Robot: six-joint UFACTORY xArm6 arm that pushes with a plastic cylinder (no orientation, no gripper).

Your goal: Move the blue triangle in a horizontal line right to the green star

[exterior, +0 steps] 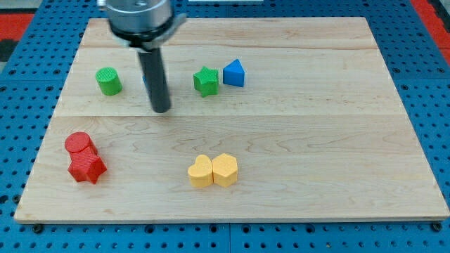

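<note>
The blue triangle [234,73] lies on the wooden board, just right of the green star [206,81] with a small gap between them, slightly higher in the view. My tip [161,109] is left of the green star and below its level, about a block's width from it. A bit of blue shows behind the rod; what it is cannot be told.
A green cylinder [109,81] stands left of the rod. A red cylinder [79,143] and a red star [87,168] sit together at lower left. A yellow heart [201,171] and a yellow hexagon [225,169] touch at bottom centre. The board's edge [232,221] meets blue pegboard.
</note>
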